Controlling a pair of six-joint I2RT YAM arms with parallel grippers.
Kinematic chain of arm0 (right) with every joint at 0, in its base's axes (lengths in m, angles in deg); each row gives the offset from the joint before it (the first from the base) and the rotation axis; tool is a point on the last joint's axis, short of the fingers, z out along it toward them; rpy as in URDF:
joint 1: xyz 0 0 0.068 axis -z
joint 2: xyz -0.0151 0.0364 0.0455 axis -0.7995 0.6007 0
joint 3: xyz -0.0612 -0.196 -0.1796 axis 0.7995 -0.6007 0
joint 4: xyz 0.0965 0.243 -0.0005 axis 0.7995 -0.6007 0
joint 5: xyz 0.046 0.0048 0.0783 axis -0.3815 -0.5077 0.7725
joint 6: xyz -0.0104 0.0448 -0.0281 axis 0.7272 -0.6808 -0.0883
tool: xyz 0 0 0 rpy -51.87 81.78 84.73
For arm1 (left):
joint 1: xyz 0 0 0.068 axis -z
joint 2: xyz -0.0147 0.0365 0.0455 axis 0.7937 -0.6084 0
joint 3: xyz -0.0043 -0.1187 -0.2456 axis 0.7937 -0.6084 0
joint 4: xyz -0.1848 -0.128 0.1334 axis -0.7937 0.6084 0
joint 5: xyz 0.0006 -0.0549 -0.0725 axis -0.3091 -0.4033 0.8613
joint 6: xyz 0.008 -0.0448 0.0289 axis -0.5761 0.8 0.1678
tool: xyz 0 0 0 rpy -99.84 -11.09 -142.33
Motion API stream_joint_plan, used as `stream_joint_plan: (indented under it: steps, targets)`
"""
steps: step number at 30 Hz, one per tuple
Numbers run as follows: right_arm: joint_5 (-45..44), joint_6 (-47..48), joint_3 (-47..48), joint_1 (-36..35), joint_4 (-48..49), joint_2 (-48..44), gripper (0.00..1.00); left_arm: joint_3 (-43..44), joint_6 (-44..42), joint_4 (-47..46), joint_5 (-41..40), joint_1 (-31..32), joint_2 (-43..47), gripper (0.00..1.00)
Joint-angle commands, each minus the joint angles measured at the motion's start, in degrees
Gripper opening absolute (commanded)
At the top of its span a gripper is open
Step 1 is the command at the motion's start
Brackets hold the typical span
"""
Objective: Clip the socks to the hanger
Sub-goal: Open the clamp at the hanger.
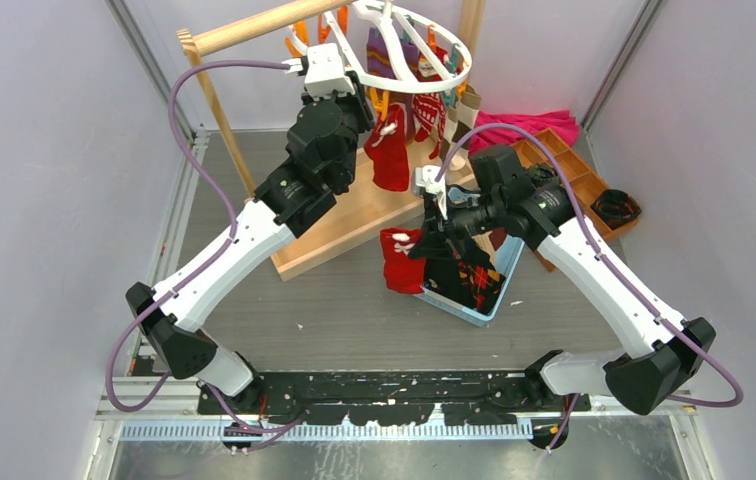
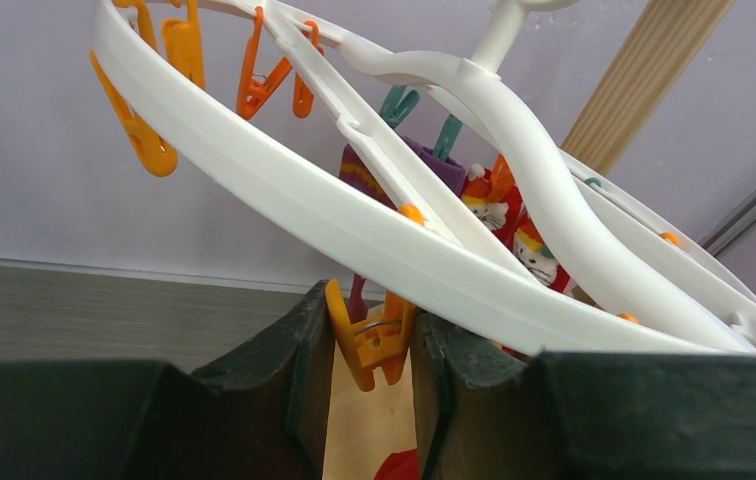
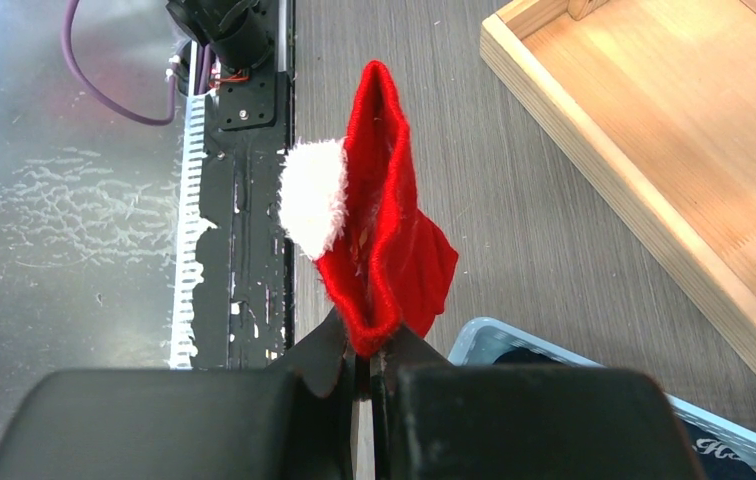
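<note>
"Where did things stand?"
"The hanger (image 2: 284, 190) hung tilted. The right gripper (image 3: 362, 365) pinched the red sock (image 3: 384, 240) by the blue bin (image 1: 464, 313), and the left gripper (image 2: 369, 352) squeezed an orange clip (image 2: 376, 335)."
"Risk?"
"The ring swinging, so the clip slipped free."

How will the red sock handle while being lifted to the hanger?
Probably floppy: the red sock hangs folded from the right gripper, pinched at one edge. Likely light, since that small pinch carries it all. It may swing when moved.
</note>
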Motion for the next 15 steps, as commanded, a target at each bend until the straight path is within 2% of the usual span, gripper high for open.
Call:
stream_joint_plan:
  steps: [1, 7, 10, 15]
  targets:
    - [0.22, -0.37, 0.56, 0.33, 1.82, -1.64, 0.01, 3.01, 1.15, -1.18, 0.75, -0.32, 1.25, 0.12]
    - [-4.42, -4.87, 1.92, -0.2, 4.43, -0.79, 0.01, 3.34, 2.73, 1.2, 1.31, -0.31, 1.55, 0.04]
    - [-10.43, -7.97, 5.78, -1.86, 4.98, 1.16, 0.01, 3.61, 3.97, 2.51, 1.39, -0.31, 1.89, 0.0]
    - [-16.33, -12.11, 14.8, -3.41, 3.93, 5.85, 0.01, 3.91, 6.27, 4.48, 1.78, -0.27, 2.39, 0.0]
